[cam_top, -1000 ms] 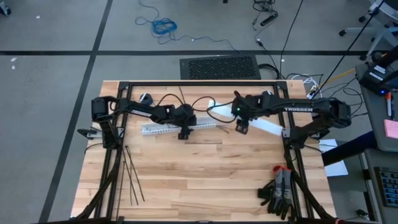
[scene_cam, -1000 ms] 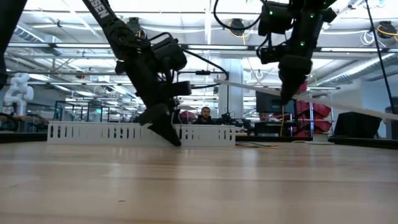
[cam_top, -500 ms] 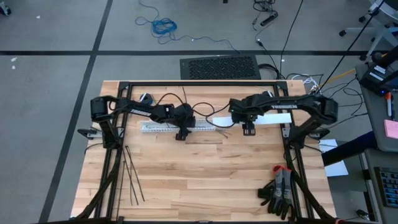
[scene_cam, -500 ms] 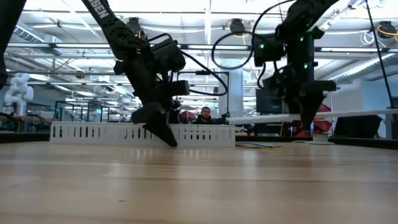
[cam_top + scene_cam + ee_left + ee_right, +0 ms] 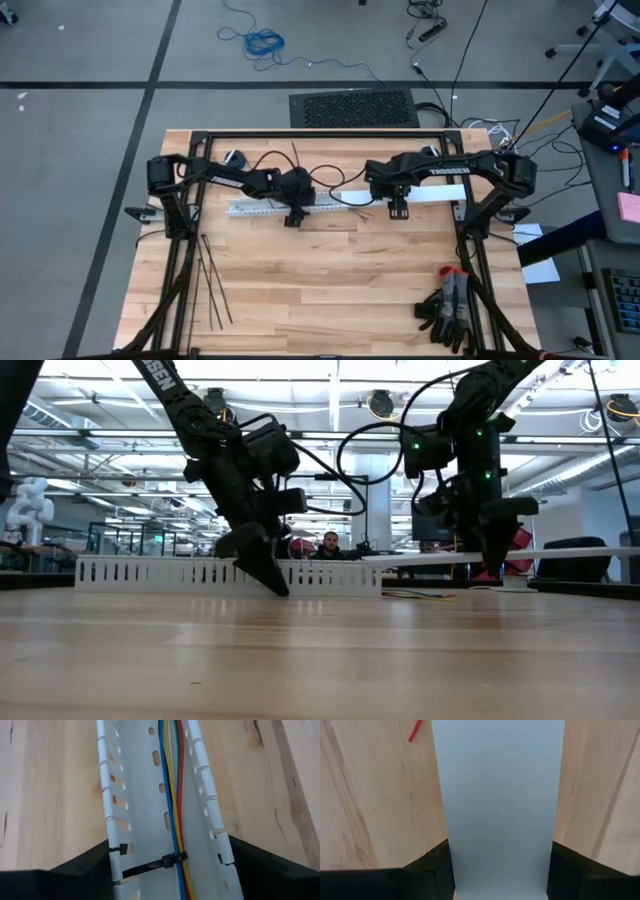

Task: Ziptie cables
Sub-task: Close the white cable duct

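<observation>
Pale butcher-block table (image 5: pixel 330 280), open workshop behind it with one seated person (image 5: pixel 330 546). One slotted white duct (image 5: pixel 165 795) lies near the far edge, the cables (image 5: pixel 175 780) inside it, four wires: blue, yellow, green, red. One ziptie (image 5: pixel 150 866) binds them; several spare zipties (image 5: pixel 208 275) lie by the left frame. Left gripper (image 5: pixel 292 215) clamps the duct; right gripper (image 5: pixel 397 208) clamps one flat white cover strip (image 5: pixel 497 795). Gloves (image 5: pixel 450 305) sit front right.

I see a white slotted plastic duct (image 5: pixel 165 815) holding thin blue, yellow, green and red wires (image 5: pixel 173 795), cinched by a thin black plastic ziptie (image 5: pixel 150 867). My pale wooden tabletop (image 5: pixel 330 280) shows streaky grain.
</observation>
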You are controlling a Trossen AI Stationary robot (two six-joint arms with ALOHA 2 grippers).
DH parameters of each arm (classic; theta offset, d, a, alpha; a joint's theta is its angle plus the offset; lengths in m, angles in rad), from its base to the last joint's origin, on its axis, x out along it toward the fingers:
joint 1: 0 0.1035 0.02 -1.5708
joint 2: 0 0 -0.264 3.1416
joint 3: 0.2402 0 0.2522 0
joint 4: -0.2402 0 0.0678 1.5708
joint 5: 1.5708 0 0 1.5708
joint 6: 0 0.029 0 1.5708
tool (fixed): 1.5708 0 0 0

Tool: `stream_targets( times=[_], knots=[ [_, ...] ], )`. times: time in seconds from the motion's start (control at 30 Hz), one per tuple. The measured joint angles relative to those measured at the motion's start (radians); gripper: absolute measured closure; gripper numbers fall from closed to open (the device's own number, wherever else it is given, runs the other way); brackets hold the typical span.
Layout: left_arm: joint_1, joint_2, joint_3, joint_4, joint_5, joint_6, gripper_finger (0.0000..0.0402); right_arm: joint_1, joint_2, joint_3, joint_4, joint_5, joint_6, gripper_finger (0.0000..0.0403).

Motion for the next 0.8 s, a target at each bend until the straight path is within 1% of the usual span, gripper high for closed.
stream_targets(
  times=[0.2,0.5,0.63,0.8],
  knots=[
    [-0.021,0.000,0.000,0.004,-0.001,0.015,0.0095,-0.010,0.000,0.000,0.004,-0.062,0.000,0.0190],
    [-0.023,-0.011,0.000,-0.004,-0.011,0.020,0.0095,0.023,-0.011,0.000,-0.029,-0.067,0.032,0.0190],
    [-0.024,-0.011,0.000,-0.001,0.012,0.017,0.0095,0.027,-0.030,0.000,-0.027,-0.068,0.037,0.0190],
    [-0.020,-0.012,0.000,0.011,0.012,-0.026,0.0095,0.025,-0.037,0.000,-0.028,-0.067,0.042,0.0190]
  ],
)
